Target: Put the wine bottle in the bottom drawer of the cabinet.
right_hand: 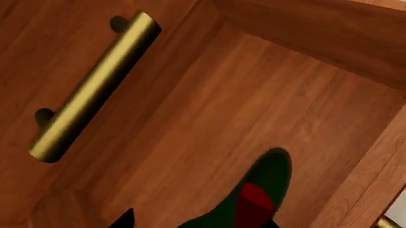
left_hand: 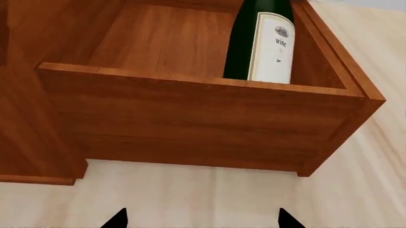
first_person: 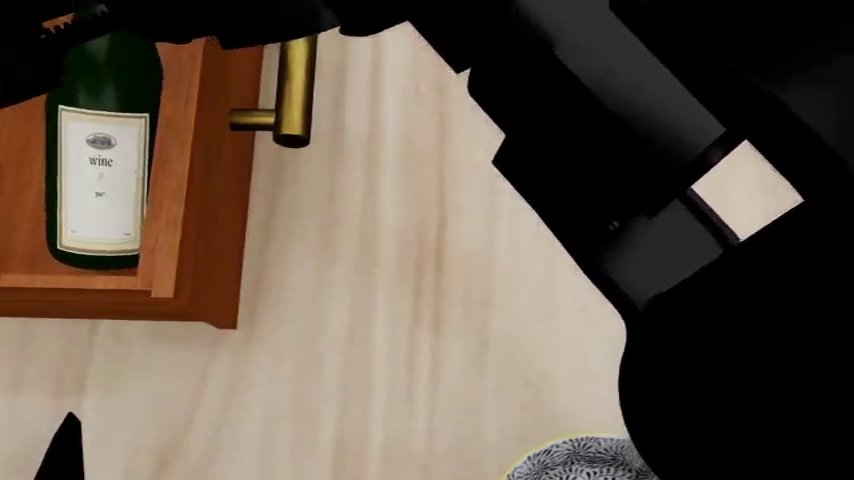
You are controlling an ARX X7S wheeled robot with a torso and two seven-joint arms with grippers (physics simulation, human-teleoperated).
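The wine bottle [first_person: 96, 150] lies label up inside the pulled-out bottom drawer [first_person: 200, 200], along the front panel; its top end is hidden under my right arm. In the left wrist view the bottle [left_hand: 266, 42] shows over the drawer's wall [left_hand: 190, 118], which juts from the cabinet [left_hand: 25, 104]. My left gripper [left_hand: 203, 219] hangs open over the pale floor outside the drawer, holding nothing. My right gripper [right_hand: 199, 222] is open above the drawer's inside, with the bottle's red-capped neck [right_hand: 254, 199] just below, near one fingertip.
The drawer's brass bar handle [first_person: 294, 90] sticks out over the pale wooden floor [first_person: 400, 330]. A higher drawer front carries a like handle [right_hand: 95, 85]. A grey patterned round object [first_person: 574, 464] lies on the floor near my body. My right arm [first_person: 641, 150] fills that side.
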